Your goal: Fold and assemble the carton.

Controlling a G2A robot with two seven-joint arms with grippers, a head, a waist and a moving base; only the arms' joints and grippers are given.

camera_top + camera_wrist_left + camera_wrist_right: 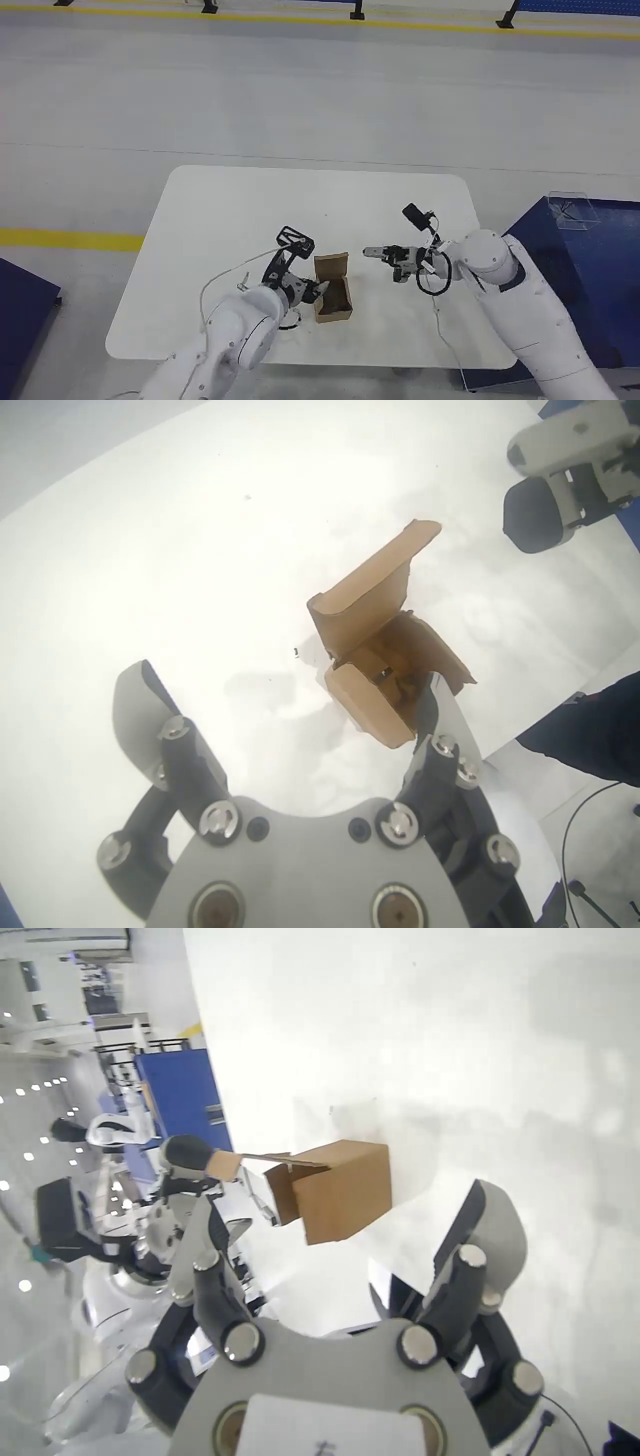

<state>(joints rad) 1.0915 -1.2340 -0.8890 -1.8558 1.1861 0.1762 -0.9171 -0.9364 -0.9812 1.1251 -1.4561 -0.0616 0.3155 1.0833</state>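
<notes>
Top view: carton point(334, 292) on the white table point(250, 210), just off table centre toward 5 o'clock. It stands with its top open. One lid flap point(330, 265) is raised on the 12 o'clock side, and the other flaps are partly folded in. Left wrist view shows the brown inside with a slot cut in an inner panel.

Left gripper point(303, 286) sits at 9 o'clock of the carton, just beside it. Its pincer is spread wide with nothing gripped. In the left wrist view one finger point(442, 705) overlaps the carton's near rim at the open top; can't tell if it's touching or just above. The other finger point(145, 710) is well clear, over bare table.

Right gripper point(380, 252) is at 2 o'clock of the carton, near but apart, pointing toward it. Its pincer is also wide, holding nothing. In the right wrist view both fingers point(480, 1223) frame the carton's closed side wall without contact.

A thin cable point(215, 285) loops off the left arm over the table at 8 o'clock. A blue cabinet point(590, 250) stands past the table edge at 3 o'clock. A yellow floor line point(60, 240) runs off at 9 o'clock.
</notes>
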